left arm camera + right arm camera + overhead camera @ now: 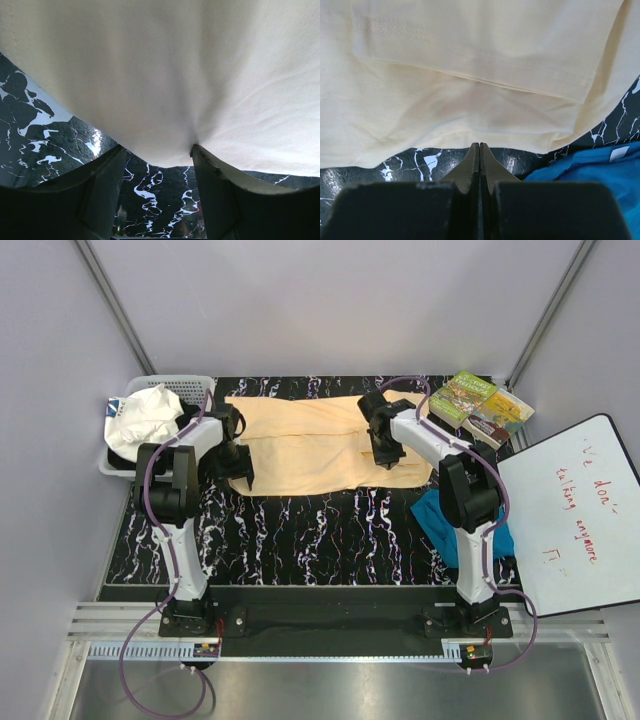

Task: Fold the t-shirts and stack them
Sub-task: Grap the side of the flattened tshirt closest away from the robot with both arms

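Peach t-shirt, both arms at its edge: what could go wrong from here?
The right jaws are shut short of the hem of the peach t-shirt, holding nothing; a lift would probably leave that side behind.
The left jaws are open at the cloth's edge; closing there may catch only a thin bit that slips.
The teal t-shirt lies close by the right jaws and could get dragged.

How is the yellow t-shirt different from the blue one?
The yellow t-shirt is pale peach-yellow; the blue t-shirt is bright teal. The yellow t-shirt lies spread wide across the far middle of the table; the blue t-shirt sits bunched at the right, partly behind the right arm. The yellow t-shirt covers much more table than the blue t-shirt. Both are cloth lying on the black marbled table.
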Action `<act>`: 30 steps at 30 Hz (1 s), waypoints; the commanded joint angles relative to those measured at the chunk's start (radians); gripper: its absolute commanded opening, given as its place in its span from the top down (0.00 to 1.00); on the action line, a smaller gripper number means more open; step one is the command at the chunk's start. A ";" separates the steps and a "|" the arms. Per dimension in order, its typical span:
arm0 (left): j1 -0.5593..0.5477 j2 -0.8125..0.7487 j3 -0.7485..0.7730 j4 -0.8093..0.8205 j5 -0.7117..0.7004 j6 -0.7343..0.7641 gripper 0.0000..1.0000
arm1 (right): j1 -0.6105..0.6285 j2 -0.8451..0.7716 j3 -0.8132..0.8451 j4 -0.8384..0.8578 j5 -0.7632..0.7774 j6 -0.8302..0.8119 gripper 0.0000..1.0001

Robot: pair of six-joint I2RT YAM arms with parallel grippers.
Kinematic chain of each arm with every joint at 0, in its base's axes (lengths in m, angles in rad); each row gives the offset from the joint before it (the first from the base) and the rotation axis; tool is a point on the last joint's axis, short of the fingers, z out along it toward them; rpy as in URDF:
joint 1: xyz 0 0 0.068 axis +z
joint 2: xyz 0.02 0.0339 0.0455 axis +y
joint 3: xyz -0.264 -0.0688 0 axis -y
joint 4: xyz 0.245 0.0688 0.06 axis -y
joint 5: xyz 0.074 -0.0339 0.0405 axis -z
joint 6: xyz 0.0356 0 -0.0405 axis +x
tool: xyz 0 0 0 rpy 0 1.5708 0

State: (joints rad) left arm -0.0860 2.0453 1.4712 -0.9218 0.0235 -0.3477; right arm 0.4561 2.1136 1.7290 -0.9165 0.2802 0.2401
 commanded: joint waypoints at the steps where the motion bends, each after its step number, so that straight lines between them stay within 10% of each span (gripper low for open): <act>1: -0.001 0.052 -0.009 0.061 -0.016 0.012 0.37 | -0.007 -0.084 -0.037 -0.001 -0.008 -0.001 1.00; 8: -0.003 0.056 0.001 0.057 -0.019 0.012 0.37 | -0.005 -0.110 -0.109 0.018 -0.116 -0.035 0.54; 30: -0.004 0.064 0.012 0.040 -0.020 0.023 0.37 | -0.004 0.055 -0.111 0.116 -0.148 -0.045 0.45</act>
State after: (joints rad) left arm -0.0891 2.0510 1.4803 -0.9306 0.0212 -0.3416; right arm 0.4507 2.1166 1.5852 -0.8326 0.1581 0.2020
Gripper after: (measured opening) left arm 0.628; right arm 0.546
